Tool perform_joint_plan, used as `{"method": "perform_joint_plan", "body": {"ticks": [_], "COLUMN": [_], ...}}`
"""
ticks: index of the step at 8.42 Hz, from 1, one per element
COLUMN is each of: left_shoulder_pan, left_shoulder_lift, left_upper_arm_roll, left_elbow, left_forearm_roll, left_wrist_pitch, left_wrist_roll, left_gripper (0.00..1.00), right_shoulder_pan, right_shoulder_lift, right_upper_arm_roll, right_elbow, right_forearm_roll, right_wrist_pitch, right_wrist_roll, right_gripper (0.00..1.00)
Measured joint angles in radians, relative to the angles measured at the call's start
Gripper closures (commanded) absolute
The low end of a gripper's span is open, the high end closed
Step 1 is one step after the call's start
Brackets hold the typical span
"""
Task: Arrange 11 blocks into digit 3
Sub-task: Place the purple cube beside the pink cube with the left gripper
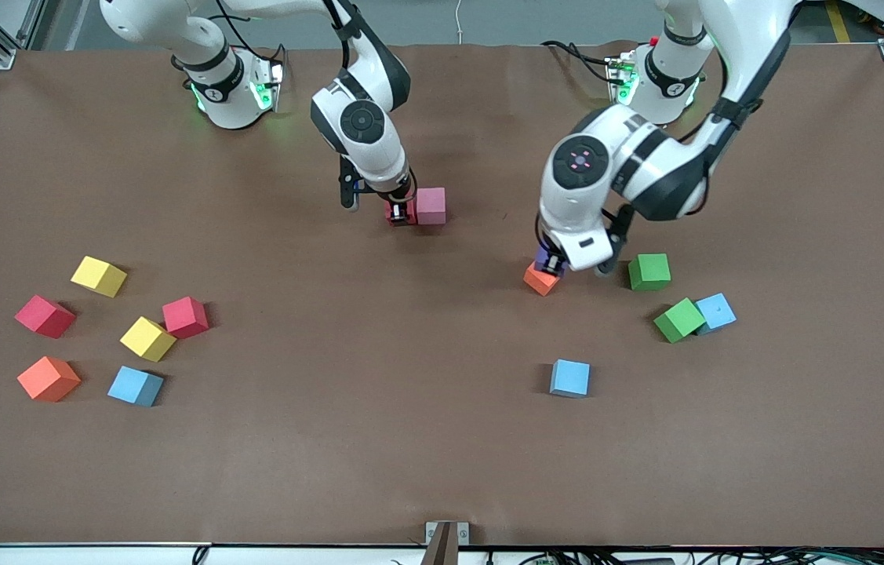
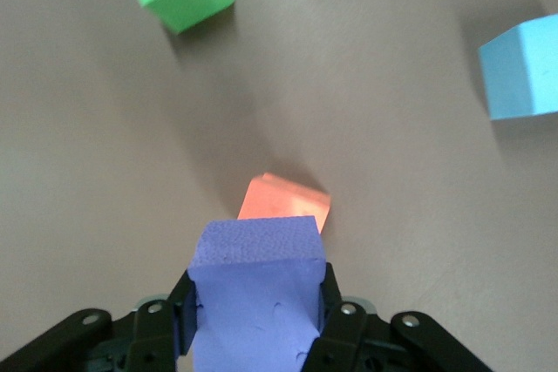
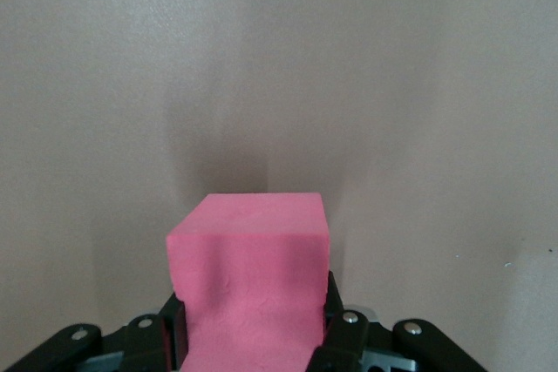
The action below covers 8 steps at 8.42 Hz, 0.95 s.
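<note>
- Left end effector [image 2: 257,324] grips a purple matte foam cube [image 2: 255,289] just above an orange matte cube [image 1: 541,278] on the desk [image 1: 379,439].
- Right end effector [image 3: 253,328] clamps a red-pink matte foam cube [image 3: 250,276], touching a pink matte cube [image 1: 431,205].

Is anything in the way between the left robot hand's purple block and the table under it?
Yes. The left gripper is shut on the purple block, and an orange block lies on the table just beside it, close beneath its leading edge.
</note>
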Motion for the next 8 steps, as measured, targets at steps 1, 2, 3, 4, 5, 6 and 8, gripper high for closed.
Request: {"method": "perform_joint_plan", "body": {"ticks": [1, 2, 3, 4, 5, 6, 8], "left_shoulder_pan": [-0.012, -0.024, -0.040, -0.068, -0.096, -0.121, -0.165], "left_shoulder_lift": [0.016, 0.045, 0.081, 0.112, 0.131, 0.138, 0.138], "left_upper_arm_roll": [-0.016, -0.024, -0.033, -0.034, -0.035, -0.036, -0.038], "left_elbow": [-0.008, -0.009, -0.011, -0.013, -0.019, -0.033, -0.092], "left_forearm_roll": [0.000, 0.000, 0.000, 0.000, 0.000, 0.000, 0.001], "left_wrist_pitch": [0.001, 0.015, 0.049, 0.090, 0.126, 0.161, 0.246], "left_wrist_roll": [-0.113, -0.218, -0.314, -0.399, -0.473, -0.533, -0.630], "left_gripper": [0.77, 0.77, 0.77, 0.77, 0.77, 0.77, 0.77], "right_shoulder_pan": [0.000, 0.001, 0.001, 0.001, 0.001, 0.001, 0.001], "right_shoulder_lift": [0.003, 0.006, 0.009, 0.011, 0.012, 0.012, 0.012], "right_upper_arm_roll": [0.000, 0.000, 0.000, 0.000, 0.000, -0.001, -0.001], "right_elbow": [0.000, 0.000, 0.000, 0.000, 0.000, 0.000, 0.000], "right_forearm_roll": [0.000, 0.000, 0.000, 0.000, 0.000, 0.000, 0.000], "right_wrist_pitch": [0.002, 0.005, 0.006, 0.007, 0.008, 0.008, 0.008], "right_wrist_roll": [0.000, 0.000, 0.000, 0.000, 0.000, 0.001, 0.002], "right_gripper": [0.74, 0.59, 0.49, 0.33, 0.00, 0.00, 0.00]}}
